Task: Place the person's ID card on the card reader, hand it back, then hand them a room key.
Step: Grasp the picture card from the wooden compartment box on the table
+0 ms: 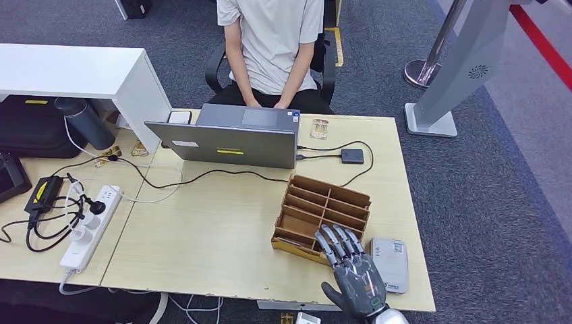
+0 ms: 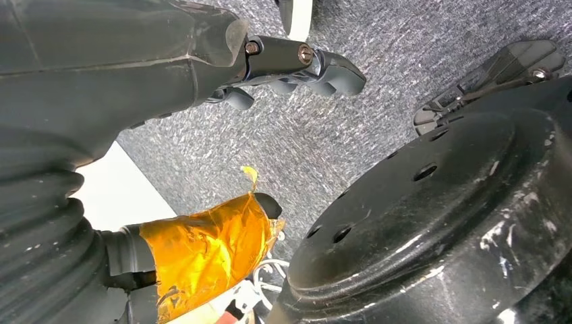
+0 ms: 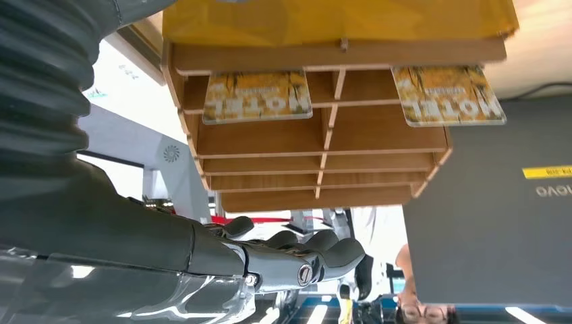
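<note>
My right hand (image 1: 355, 266) hovers open, holding nothing, over the near edge of the wooden rack (image 1: 322, 214) on the desk (image 1: 216, 229), I think because the room key cards (image 3: 258, 96) stand upright in its nearest slots, beside the card reader (image 1: 389, 264).

The bench (image 1: 222, 229) was pale, matt wood laminate. The card rack (image 1: 322, 210) looked like thin brown plywood, unvarnished. The room key cards (image 3: 258, 96) showed a glossy printed face. The right hand (image 1: 356, 271) was grey metal with a dull sheen. The floor (image 1: 499, 182) was rough grey carpet.
</note>
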Available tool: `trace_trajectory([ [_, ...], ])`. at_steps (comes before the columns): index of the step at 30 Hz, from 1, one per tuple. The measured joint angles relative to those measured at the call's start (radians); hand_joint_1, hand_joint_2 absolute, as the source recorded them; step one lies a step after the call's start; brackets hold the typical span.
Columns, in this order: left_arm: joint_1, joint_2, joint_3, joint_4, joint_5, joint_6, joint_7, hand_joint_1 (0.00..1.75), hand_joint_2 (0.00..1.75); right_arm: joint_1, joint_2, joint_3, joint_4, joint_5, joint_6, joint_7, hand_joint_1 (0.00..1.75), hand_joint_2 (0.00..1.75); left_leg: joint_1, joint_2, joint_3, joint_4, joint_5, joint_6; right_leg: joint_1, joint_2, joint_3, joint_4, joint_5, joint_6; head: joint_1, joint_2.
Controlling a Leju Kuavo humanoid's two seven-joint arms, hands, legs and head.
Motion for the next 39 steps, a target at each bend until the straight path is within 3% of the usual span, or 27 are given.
trace_trajectory([
  [39,-0.004,0.0,0.0,0.0,-0.018,-0.002,0.006,0.0,1.75,-0.034,0.077,-0.036,0.099,-0.013,0.026,0.033,0.0,1.75,0.0,0.0,0.0,0.0,0.0,0.0,0.0,0.0,0.0,0.0,0.0,0.0,0.0,0.0],
])
